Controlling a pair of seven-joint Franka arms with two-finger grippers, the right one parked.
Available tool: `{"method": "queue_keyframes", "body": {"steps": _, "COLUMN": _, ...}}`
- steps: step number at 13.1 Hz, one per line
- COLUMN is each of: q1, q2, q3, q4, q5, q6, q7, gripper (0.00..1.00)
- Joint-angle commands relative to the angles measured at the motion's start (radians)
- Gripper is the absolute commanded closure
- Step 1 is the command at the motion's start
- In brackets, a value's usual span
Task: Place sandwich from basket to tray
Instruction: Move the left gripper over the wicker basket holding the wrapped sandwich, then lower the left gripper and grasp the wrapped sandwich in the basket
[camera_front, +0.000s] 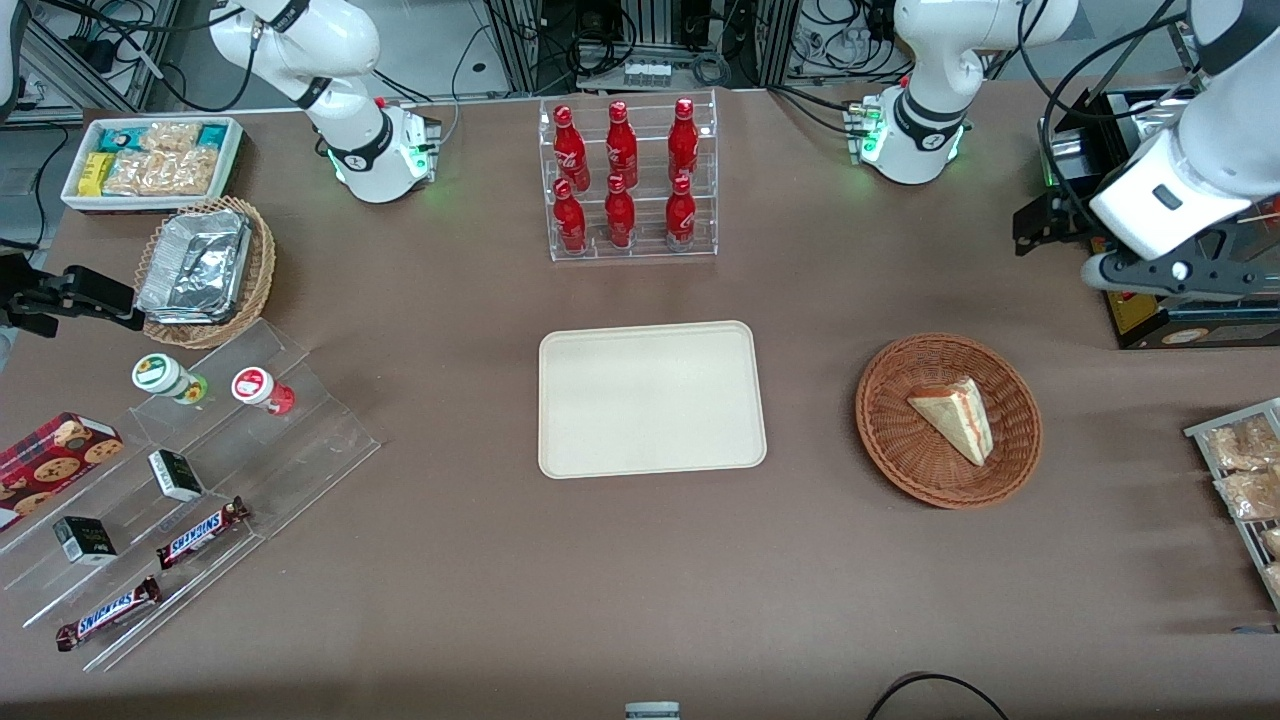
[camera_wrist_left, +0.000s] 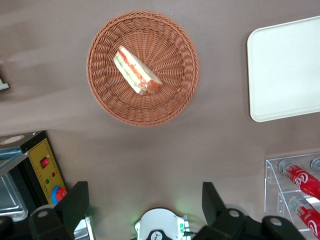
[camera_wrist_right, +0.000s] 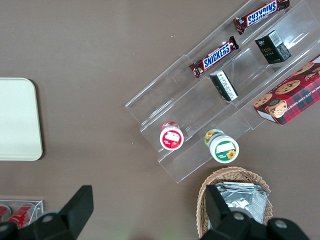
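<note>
The left arm's gripper hangs high above the tabletop with its two dark fingers spread wide apart, holding nothing. Below them, well apart from the fingers, lies one sandwich, a single pale wedge with a red filling edge, resting inside one round reddish-brown basket. Beside the basket, toward the parked arm's end, sits one cream tray, flat and bare. Farther from the front camera than the tray stands a clear rack holding six red bottles in two rows of three. The brown tabletop carries all of it; cables and metal framing line its edge by the arm bases.
</note>
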Motion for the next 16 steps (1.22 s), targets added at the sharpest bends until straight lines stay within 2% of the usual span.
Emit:
{"method": "queue_keyframes", "body": {"steps": 1, "q1": 0.007, "q2": -0.002, "q3": 0.0, "q4": -0.086, "q5": 0.003, "q6": 0.094, "q7": -0.016, "gripper": 0.0}}
{"method": "queue_keyframes", "body": {"steps": 5, "q1": 0.022, "q2": -0.002, "q3": 0.008, "q4": -0.227, "q5": 0.003, "q6": 0.256, "q7": -0.024, "gripper": 0.0}}
{"method": "queue_keyframes", "body": {"steps": 10, "q1": 0.048, "q2": -0.007, "q3": 0.008, "q4": -0.403, "q5": 0.0, "q6": 0.471, "q7": -0.114, "gripper": 0.0}}
{"method": "queue_keyframes", "body": {"steps": 13, "q1": 0.05, "q2": 0.001, "q3": 0.008, "q4": -0.489, "q5": -0.008, "q6": 0.601, "q7": -0.357, "gripper": 0.0}}
{"method": "queue_keyframes", "body": {"steps": 16, "q1": 0.05, "q2": 0.031, "q3": 0.008, "q4": -0.529, "q5": -0.005, "q6": 0.686, "q7": -0.505, "gripper": 0.0}}
